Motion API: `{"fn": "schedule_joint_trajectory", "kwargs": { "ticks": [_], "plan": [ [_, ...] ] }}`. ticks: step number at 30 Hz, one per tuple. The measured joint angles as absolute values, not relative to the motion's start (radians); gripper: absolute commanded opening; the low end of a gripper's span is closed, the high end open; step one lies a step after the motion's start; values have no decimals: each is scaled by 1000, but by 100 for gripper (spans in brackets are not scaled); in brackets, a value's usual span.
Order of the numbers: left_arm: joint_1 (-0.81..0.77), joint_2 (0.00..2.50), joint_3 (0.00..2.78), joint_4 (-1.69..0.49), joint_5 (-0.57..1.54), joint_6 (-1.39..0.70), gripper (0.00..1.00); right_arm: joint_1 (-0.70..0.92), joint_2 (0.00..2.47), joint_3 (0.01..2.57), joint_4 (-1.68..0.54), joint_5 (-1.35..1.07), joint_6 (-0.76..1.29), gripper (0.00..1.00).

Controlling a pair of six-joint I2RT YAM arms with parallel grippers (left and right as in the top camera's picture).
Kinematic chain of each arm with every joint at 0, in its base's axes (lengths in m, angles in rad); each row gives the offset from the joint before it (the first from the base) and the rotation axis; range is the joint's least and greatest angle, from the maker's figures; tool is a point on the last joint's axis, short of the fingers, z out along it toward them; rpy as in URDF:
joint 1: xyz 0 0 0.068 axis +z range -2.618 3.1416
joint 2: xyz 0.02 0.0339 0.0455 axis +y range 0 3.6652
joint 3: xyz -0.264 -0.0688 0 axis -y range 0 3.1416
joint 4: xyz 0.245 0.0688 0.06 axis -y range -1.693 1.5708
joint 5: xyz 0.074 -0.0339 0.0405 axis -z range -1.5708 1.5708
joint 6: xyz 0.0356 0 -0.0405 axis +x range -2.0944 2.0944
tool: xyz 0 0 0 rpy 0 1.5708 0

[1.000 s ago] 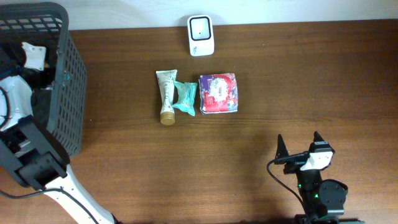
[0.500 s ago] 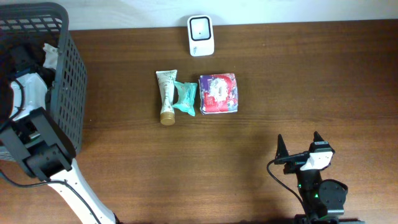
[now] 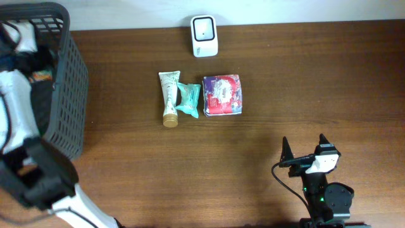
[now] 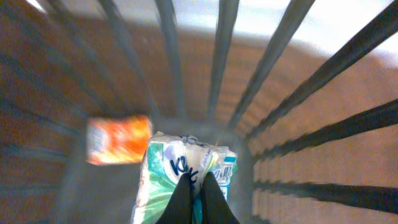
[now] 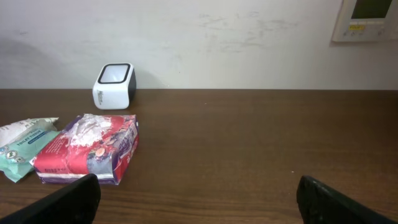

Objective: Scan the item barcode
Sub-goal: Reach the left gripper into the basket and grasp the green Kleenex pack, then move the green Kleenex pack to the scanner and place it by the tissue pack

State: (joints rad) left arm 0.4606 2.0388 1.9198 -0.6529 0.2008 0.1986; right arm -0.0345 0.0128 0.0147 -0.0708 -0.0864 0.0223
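The left arm (image 3: 16, 101) stretches forward along the left edge, its wrist tipped downward. The left gripper (image 4: 197, 177) has its two dark fingers (image 4: 184, 199) pressed together, tips touching. The right arm (image 3: 326, 196) sits folded low behind the right gripper (image 3: 304, 140), which points forward and level, jaws spread wide.

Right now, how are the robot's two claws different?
The left gripper is pinched shut on a green-and-white packet; the right gripper is wide open and holds nothing. The left gripper is inside the black basket; the right gripper is over the wooden table, facing the scanner. Both have two dark fingers.
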Motion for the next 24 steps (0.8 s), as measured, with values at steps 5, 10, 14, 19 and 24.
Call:
{"fn": "schedule_joint_trajectory", "kwargs": {
  "ticks": [5, 10, 14, 19, 24],
  "plan": [
    [461, 1707, 1934, -639, 231, -5, 0, -35, 13, 15, -71, -86, 22, 99],
    [411, 1582, 1938, -635, 510, -197, 0, -35, 13, 15, -71, -86, 22, 99],
    [160, 1601, 1932, -759, 586, -249, 0, -35, 13, 15, -70, -86, 22, 99],
    [-96, 1665, 1919, -966, 341, -259, 0, -35, 13, 15, -71, -86, 22, 99],
    [-294, 1842, 1917, -984, 191, -272, 0, -35, 13, 15, -71, -86, 23, 99]
  ]
}}
